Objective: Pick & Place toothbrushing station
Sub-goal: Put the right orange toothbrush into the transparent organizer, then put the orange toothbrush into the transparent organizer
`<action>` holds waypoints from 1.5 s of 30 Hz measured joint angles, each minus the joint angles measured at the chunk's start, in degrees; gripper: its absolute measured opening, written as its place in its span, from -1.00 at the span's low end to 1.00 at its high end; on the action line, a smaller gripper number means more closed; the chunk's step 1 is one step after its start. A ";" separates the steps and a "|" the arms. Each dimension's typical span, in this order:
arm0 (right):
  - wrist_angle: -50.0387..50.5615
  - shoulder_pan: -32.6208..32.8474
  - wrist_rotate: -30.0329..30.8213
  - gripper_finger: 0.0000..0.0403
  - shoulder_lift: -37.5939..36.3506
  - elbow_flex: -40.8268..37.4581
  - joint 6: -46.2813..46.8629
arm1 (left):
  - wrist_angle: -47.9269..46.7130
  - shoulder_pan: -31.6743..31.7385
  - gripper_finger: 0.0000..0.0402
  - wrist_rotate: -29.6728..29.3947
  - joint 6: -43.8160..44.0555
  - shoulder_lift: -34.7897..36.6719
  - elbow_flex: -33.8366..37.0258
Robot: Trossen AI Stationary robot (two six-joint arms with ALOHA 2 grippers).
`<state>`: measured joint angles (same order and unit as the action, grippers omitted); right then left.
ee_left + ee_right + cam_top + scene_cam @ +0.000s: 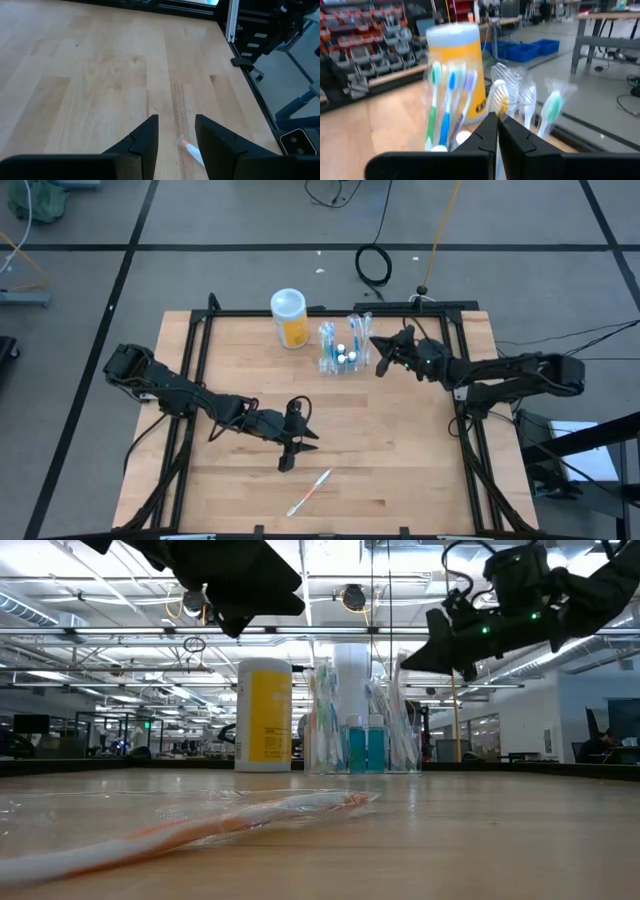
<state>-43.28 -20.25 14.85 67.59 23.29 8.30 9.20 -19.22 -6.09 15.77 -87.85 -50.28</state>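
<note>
Toothbrushing station (343, 348) upright at the far middle of the surface (400, 460), beside the yellow-orange cup (289, 318). Right pincer (379, 356) clenched, empty, raised close by the station's right side. Left pincer (291, 450) parted, empty, above a wrapped toothbrush (310, 491) near the front edge. Risk: shut fingers nudging light see-through plastic, tipping the station, spilling brushes, or knocking the cup.
</note>
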 joint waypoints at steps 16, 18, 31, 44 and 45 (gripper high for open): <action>-0.12 0.07 0.08 -0.77 7.09 0.07 0.70 | 0.11 0.07 -0.35 -0.02 6.00 0.00 0.00; 0.21 0.07 0.01 -0.67 7.11 0.04 0.19 | 0.18 0.07 -0.34 -0.02 8.57 0.00 0.00; -2.26 0.09 0.00 -0.21 2.91 -0.04 1.31 | 1.69 -7.31 -0.35 -2.09 16.36 -0.43 0.00; 0.41 2.15 -0.17 -0.19 0.92 -0.04 8.98 | 8.89 -14.07 -0.35 -2.94 20.84 -12.77 -0.02; 0.53 2.38 -0.17 -0.19 0.92 -0.04 8.97 | 8.61 -14.34 -0.35 -1.65 21.35 -13.78 -0.02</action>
<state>-42.75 -17.87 14.68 68.51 23.24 17.28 17.82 -33.57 -7.74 37.12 -101.63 -50.30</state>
